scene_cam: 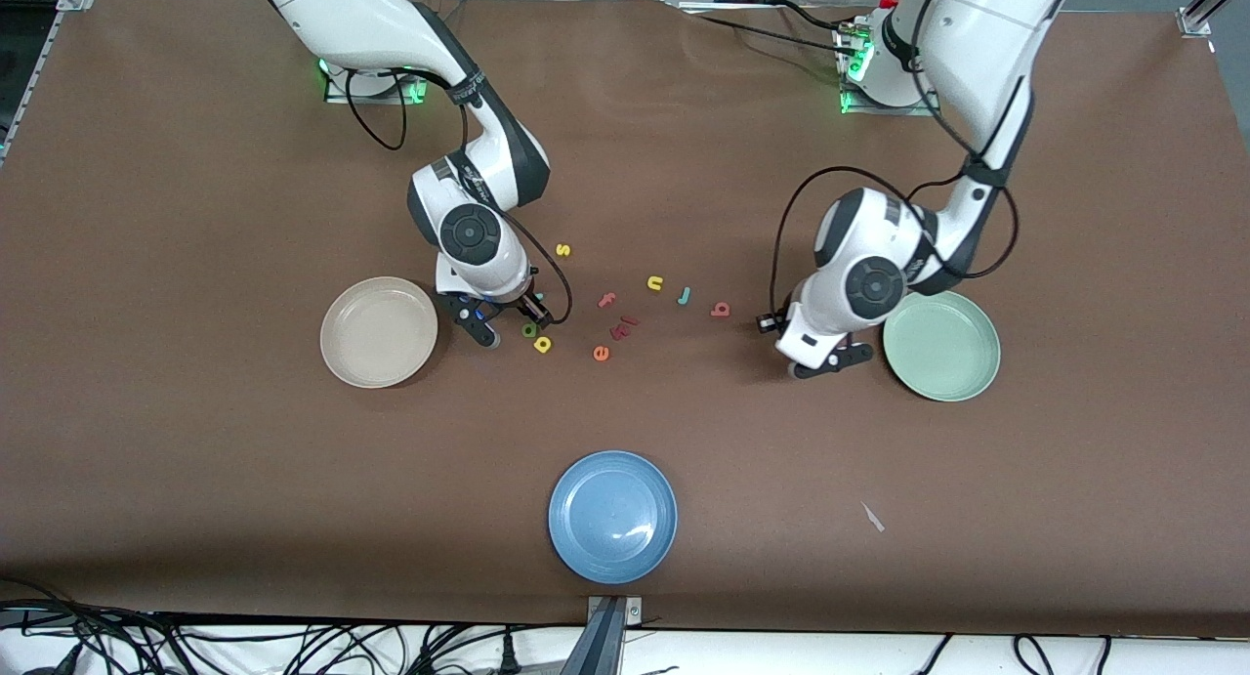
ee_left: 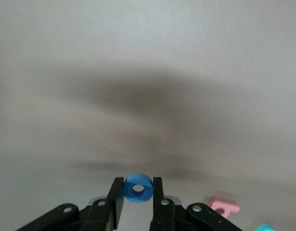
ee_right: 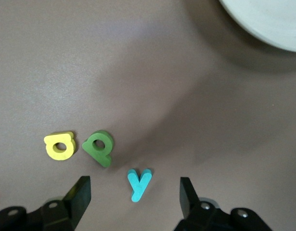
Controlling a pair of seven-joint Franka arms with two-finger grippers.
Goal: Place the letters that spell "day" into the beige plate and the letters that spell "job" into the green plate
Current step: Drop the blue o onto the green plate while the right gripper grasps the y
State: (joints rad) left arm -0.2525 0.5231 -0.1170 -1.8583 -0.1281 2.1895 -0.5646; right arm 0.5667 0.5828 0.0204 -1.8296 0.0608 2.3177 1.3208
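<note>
My left gripper (ee_left: 138,190) is shut on the blue ring o (ee_left: 138,188), which stands upright between its fingers. In the front view this gripper (scene_cam: 830,360) is over the table beside the green plate (scene_cam: 967,382). The red b (scene_cam: 720,310) and teal j (scene_cam: 685,295) lie on the table mid-way between the arms. My right gripper (ee_right: 133,192) is open with its fingers on either side of the teal y (ee_right: 138,184). The green d (ee_right: 98,147) and yellow a (ee_right: 60,145) lie close by. In the front view the right gripper (scene_cam: 506,321) is low beside the beige plate (scene_cam: 337,338) and hides the y.
A yellow s (scene_cam: 562,250), pink f (scene_cam: 606,300), yellow u/n (scene_cam: 654,283), another pink letter (scene_cam: 625,325) and orange e (scene_cam: 602,353) are scattered mid-table. A blue plate (scene_cam: 566,519) sits nearer the front camera. A small pale scrap (scene_cam: 872,517) lies toward the left arm's end.
</note>
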